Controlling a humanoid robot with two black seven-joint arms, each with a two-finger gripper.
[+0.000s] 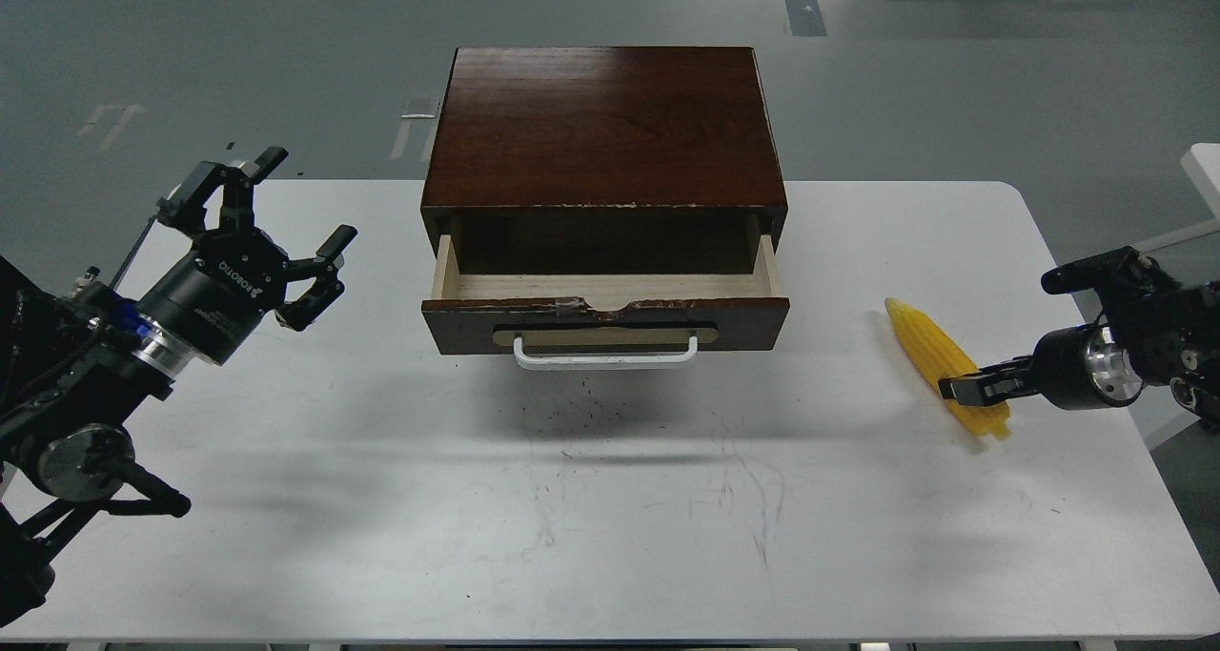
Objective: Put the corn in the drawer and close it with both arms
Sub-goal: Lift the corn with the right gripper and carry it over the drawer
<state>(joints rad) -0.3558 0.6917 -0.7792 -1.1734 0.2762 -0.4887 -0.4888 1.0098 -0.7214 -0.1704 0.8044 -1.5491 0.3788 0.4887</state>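
The yellow corn (926, 345) lies on the white table (610, 498) at the right, slanting from upper left to lower right. My right gripper (959, 388) comes in from the right and sits low over the corn's lower end; its fingers are seen end-on and cannot be told apart. The drawer (604, 320) with the white bar handle (605, 356) stands pulled open at the cabinet's front, its pale inside empty. My left gripper (309, 199) is open and empty, held above the table left of the drawer.
The dark brown cabinet (605, 127) stands at the middle back of the table. The table's right edge lies close behind the corn. A white object (1203, 170) stands beyond the right edge.
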